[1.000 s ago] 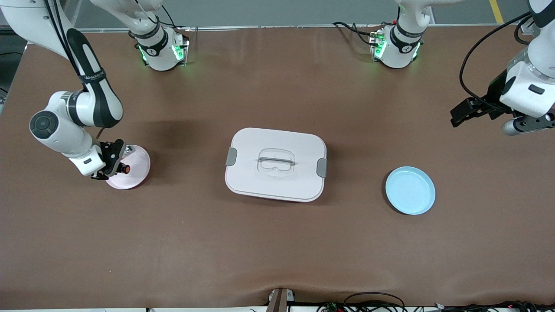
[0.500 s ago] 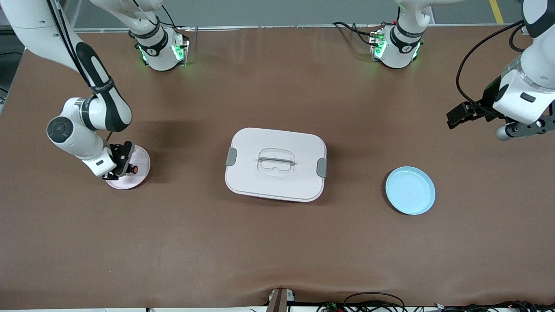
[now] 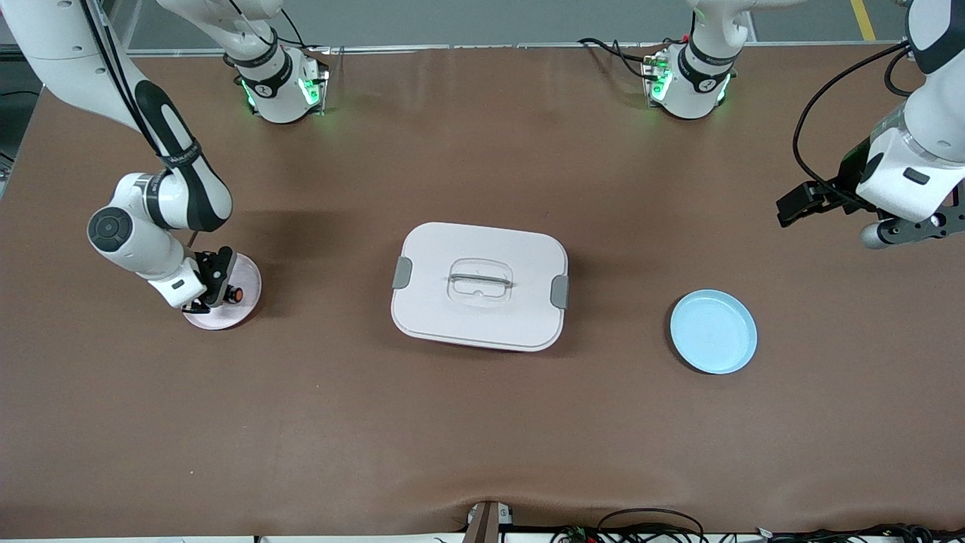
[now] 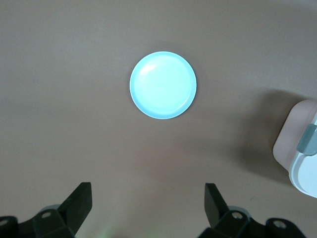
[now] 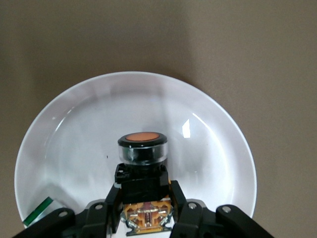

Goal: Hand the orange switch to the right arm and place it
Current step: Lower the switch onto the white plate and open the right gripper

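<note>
The orange switch [image 3: 235, 295] has a black body and an orange round cap. My right gripper [image 3: 219, 290] is shut on its black body and holds it low over a pale pink plate [image 3: 247, 273] toward the right arm's end of the table. In the right wrist view the switch [image 5: 141, 148] sits between my right gripper's [image 5: 143, 198] fingers over the middle of the plate [image 5: 223, 129]. I cannot tell whether it touches the plate. My left gripper [image 3: 793, 205] is open and empty, up over the left arm's end of the table; its wrist view [image 4: 147, 193] shows nothing between its jaws.
A white lidded box [image 3: 479, 286] with grey clips stands at the table's middle; it also shows in the left wrist view [image 4: 302, 158]. A light blue plate [image 3: 713, 331] lies toward the left arm's end, also in the left wrist view [image 4: 163, 85].
My right gripper has moved a little toward the table's middle with the switch, staying over the pink plate. My left arm has shifted slightly.
</note>
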Robot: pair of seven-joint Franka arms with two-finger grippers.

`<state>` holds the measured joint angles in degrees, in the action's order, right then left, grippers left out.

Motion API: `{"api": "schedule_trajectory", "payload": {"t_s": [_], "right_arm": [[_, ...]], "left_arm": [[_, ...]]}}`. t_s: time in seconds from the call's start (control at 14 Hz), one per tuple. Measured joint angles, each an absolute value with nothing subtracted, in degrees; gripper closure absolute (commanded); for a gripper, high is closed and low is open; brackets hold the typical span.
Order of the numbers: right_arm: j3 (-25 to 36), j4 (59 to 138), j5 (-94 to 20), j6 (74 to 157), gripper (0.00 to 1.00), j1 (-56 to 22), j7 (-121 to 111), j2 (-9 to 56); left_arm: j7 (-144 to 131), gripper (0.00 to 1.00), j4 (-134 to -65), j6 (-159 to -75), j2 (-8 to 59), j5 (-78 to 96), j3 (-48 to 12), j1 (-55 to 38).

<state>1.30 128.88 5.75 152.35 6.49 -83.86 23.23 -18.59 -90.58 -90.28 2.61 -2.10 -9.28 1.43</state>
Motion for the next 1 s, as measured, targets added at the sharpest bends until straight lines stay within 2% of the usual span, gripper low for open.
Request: {"api": "schedule_trajectory", "payload": {"t_s": [0.07, 0.14, 0.21, 0.29, 0.36, 1.0], "right_arm": [[1.30, 128.88, 5.74, 152.35, 0.81, 6.61, -83.86, 23.23], [1.30, 128.88, 5.74, 152.35, 0.65, 6.69, -83.86, 23.23], [1.30, 128.88, 5.74, 152.35, 0.53, 6.75, -83.86, 23.23], [1.30, 128.88, 5.74, 152.35, 0.13, 6.77, -83.86, 23.23], [1.28, 128.88, 5.74, 152.40, 0.00, 6.78, -83.87, 23.23], [1.08, 127.86, 5.63, 152.24, 0.00, 6.78, -81.51, 21.44]], "left_arm": [[-18.59, 0.00, -90.58, -90.28, 2.61, -2.10, -9.28, 1.43], [-18.59, 0.00, -90.58, -90.28, 2.61, -2.10, -9.28, 1.43], [-18.59, 0.00, -90.59, -90.28, 2.61, -2.10, -9.29, 1.43], [-18.59, 0.00, -90.60, -90.28, 2.61, -2.10, -9.29, 1.43], [-18.59, 0.00, -90.62, -90.28, 2.61, -2.10, -9.29, 1.43], [-18.59, 0.00, -90.58, -90.54, 2.52, -2.10, -9.29, 1.42]]}}
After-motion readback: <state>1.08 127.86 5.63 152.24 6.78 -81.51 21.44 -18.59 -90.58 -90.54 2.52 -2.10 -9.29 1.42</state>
